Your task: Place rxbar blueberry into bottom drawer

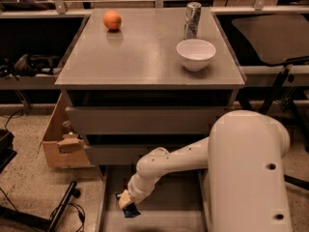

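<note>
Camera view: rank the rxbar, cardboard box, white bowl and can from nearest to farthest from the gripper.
The gripper is low over the bottom drawer.
1. rxbar blueberry: at the gripper's tip.
2. cardboard box: on the floor, left of the cabinet.
3. white bowl: cabinet top, right.
4. can: behind the bowl.

White arm (241,168) reaching in from the near right, pincer (126,203) low over the left side of the open bottom drawer (169,221), gripping the dark blue rxbar blueberry (131,211), grey tabletop (145,57) above, orange ball (112,20) far left, silver can (192,19) far right, white bowl (196,54) just nearer than the can
</note>
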{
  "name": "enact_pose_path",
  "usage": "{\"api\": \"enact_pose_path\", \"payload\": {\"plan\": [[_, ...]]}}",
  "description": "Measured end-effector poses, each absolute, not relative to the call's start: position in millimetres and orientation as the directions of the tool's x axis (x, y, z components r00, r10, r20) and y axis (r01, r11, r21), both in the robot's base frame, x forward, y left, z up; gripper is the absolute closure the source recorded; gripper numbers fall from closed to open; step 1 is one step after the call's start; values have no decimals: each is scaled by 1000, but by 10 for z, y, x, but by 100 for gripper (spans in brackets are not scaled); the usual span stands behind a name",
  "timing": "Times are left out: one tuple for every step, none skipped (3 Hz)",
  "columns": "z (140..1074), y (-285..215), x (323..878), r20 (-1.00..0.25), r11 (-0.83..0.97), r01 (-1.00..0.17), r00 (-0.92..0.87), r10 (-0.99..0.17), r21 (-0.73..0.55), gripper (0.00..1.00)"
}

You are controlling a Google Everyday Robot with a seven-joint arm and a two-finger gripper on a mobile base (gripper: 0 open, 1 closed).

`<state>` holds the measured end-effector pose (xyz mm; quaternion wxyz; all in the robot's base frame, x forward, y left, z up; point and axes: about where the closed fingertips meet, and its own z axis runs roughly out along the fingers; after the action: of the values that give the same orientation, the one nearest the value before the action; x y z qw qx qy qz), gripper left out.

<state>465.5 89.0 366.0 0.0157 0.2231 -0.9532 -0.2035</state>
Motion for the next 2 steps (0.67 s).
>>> {"api": "enact_pose_path", "payload": {"plan": [[3116,1061,4647,22,827,-365,-911,-413,428,100],[2988,1093,4632,38,829,-348,-914,-404,438,100]]}}
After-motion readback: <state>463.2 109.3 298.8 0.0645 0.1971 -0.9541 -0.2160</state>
